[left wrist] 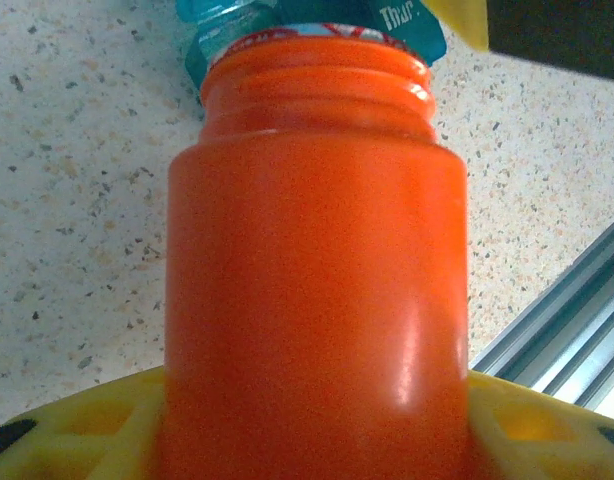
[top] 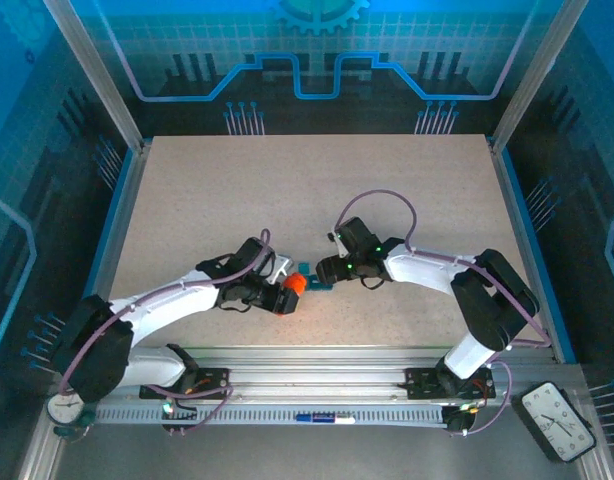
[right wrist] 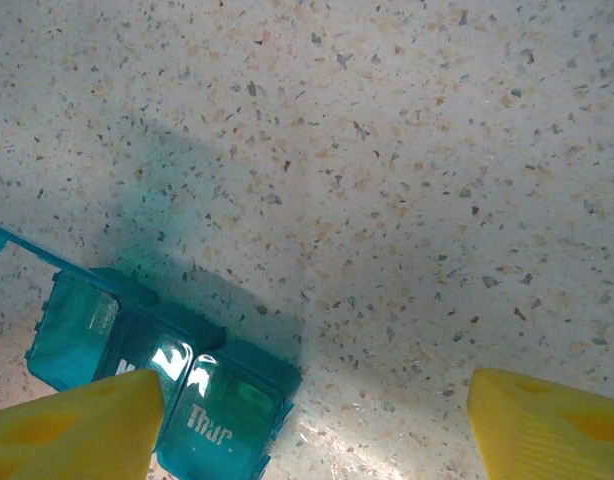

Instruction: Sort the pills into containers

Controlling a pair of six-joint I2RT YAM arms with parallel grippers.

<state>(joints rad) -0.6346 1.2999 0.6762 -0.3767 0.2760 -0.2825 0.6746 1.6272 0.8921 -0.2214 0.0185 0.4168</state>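
Orange bottle (left wrist: 317, 280) clamped in left gripper (left wrist: 309, 425), mouth by teal containers (right wrist: 222, 410); right gripper (right wrist: 307, 425) wide open, holding nothing.

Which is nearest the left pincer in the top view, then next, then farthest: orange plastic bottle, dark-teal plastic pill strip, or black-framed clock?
1. The orange plastic bottle, held in the left pincer.
2. The dark-teal plastic pill strip, just right, at the bottle's mouth.
3. The black-framed clock, far off, at the near right corner.
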